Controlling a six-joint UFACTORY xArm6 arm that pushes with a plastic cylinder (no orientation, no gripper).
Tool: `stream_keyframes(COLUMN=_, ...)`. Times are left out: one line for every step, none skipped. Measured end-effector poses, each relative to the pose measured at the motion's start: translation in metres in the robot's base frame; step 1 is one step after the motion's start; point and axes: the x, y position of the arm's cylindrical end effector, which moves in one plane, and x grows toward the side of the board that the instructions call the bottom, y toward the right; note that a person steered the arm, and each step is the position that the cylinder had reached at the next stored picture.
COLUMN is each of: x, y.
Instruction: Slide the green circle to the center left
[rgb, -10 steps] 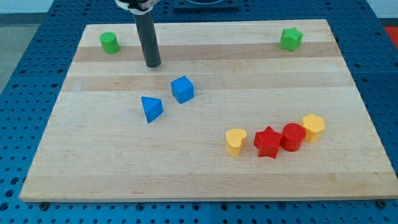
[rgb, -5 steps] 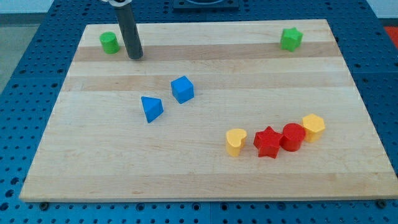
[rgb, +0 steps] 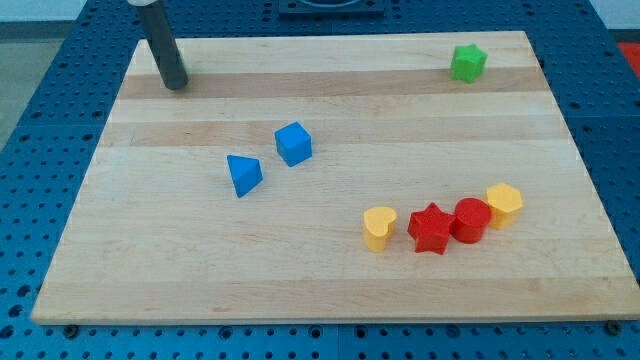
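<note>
My tip (rgb: 175, 84) is at the board's top left corner, right where the green circle stands. The dark rod covers the green circle almost completely; only a thin green edge (rgb: 187, 70) shows at the rod's right side. I cannot tell whether the tip touches it or stands in front of it.
A green star (rgb: 467, 62) sits at the top right. A blue cube (rgb: 293, 143) and a blue triangle (rgb: 243, 174) lie left of the middle. A yellow heart (rgb: 379, 227), red star (rgb: 431, 228), red cylinder (rgb: 470, 219) and yellow block (rgb: 503, 203) form a row at the lower right.
My tip has slid left and a little up, from right of the green circle to the circle's spot, and the rod now hides it. The other blocks have not moved.
</note>
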Motion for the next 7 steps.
stream_keyframes(x=0.020, y=-0.032)
stream_keyframes(x=0.026, y=-0.059)
stream_keyframes(x=-0.033, y=-0.085)
stream_keyframes(x=-0.097, y=-0.066)
stream_keyframes(x=-0.098, y=-0.063)
stream_keyframes(x=-0.080, y=-0.031)
stream_keyframes(x=-0.044, y=-0.005)
